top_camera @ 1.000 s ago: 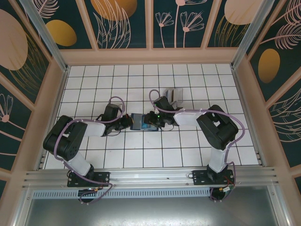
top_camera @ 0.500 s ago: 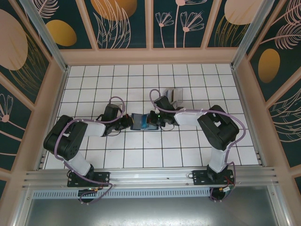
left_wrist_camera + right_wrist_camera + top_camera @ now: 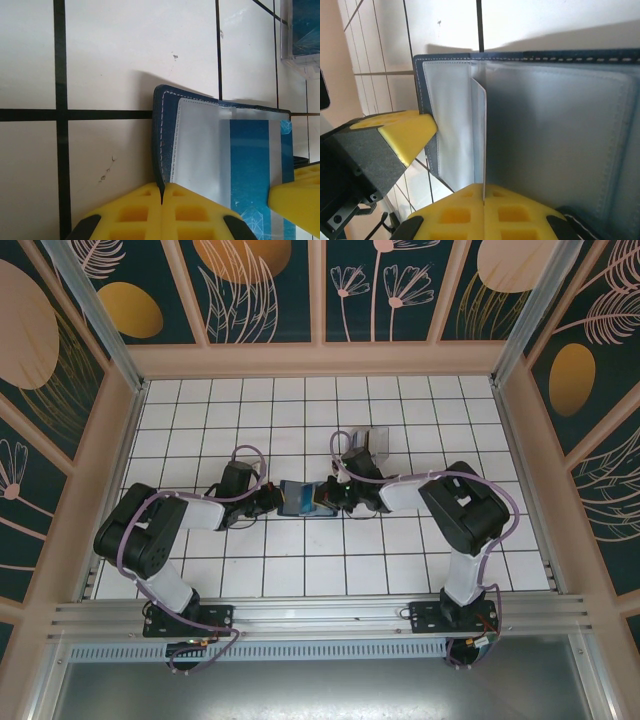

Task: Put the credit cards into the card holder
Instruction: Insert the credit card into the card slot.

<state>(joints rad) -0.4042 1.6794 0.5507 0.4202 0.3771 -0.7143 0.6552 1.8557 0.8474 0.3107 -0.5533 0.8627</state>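
From where I stood, the card holder (image 3: pixel 297 498) lay open and flat near the middle of the white-tiled bench (image 3: pixel 250 570), its lighter blue inner face turned up. The left pincer (image 3: pixel 272 501) reached in from the holder's 9 o'clock side and the right pincer (image 3: pixel 323 496) from its 3 o'clock side, so the two faced each other across it.

Seen from the left wrist, the left pincer's yellow fingers (image 3: pixel 125 215) were clenched on the stitched navy edge of the holder. A clear pocket (image 3: pixel 200 150) and a blue band lay just inside the stitching. One yellow finger of the right pincer showed at about 4 o'clock in that view, over the holder's far side.

Seen from the right wrist, the right pincer was clenched on a thin white credit card (image 3: pixel 479 125), which stood on edge over the holder's open face, along the side of a clear pocket. Whether the card had entered the pocket I could not tell. The left pincer's yellow fingertip sat at the holder's edge, at about 9 o'clock in that view.

The other credit cards (image 3: pixel 370 443), a small grey and silver bunch, sat on the bench at about 1 o'clock from the holder, apart from it and close beside the right arm's wrist
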